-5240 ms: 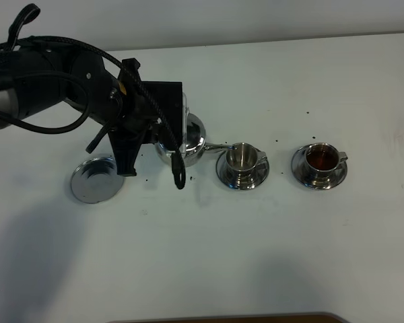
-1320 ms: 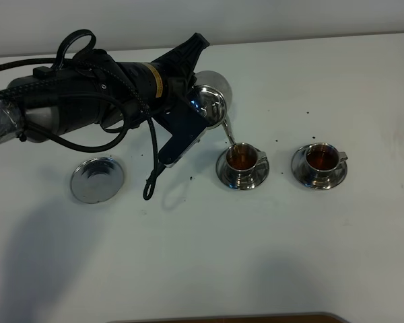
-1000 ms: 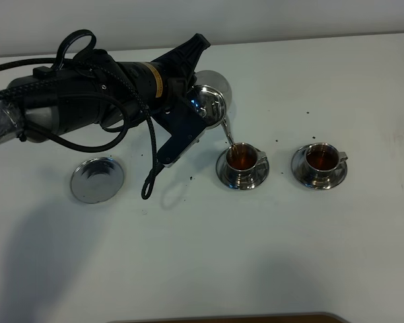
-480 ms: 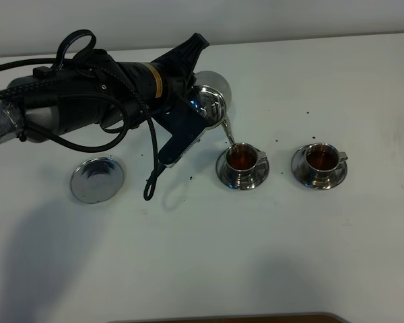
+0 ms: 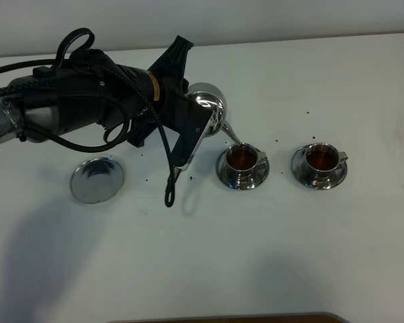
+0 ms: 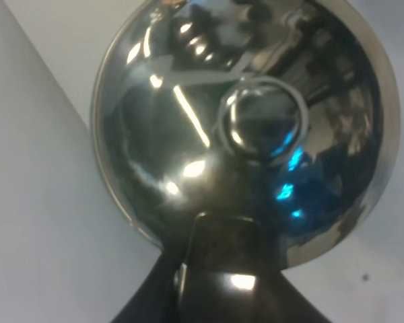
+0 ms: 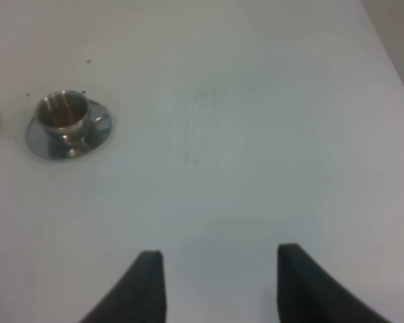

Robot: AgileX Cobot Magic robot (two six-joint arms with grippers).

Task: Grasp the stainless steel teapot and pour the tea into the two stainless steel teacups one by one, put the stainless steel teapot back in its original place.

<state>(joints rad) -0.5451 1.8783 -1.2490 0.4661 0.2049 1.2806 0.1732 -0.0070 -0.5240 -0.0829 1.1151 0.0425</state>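
Note:
My left gripper (image 5: 196, 120) is shut on the handle of the stainless steel teapot (image 5: 207, 108), holding it above the table. Its thin spout (image 5: 231, 135) points down toward the rim of the nearer teacup (image 5: 242, 159), which holds brown tea. The other teacup (image 5: 320, 159) stands to the right, also with tea. In the left wrist view the teapot's domed lid and knob (image 6: 261, 123) fill the picture above two dark fingers (image 6: 222, 269). The round steel disc, the original place (image 5: 96, 180), lies bare at the left. My right gripper (image 7: 219, 279) hovers open over bare table, away from the right teacup (image 7: 66, 121).
Small dark specks are scattered on the white table (image 5: 256, 256) around the cups. A black cable loop (image 5: 170, 192) dangles from the left arm between the disc and the nearer cup. The table's far edge meets a pale wall.
The left wrist has rolled back, tipping the teapot toward upright. The thin stream into the nearer cup has stopped. The hanging cable swung right. The cups, the disc and the right gripper stayed put.

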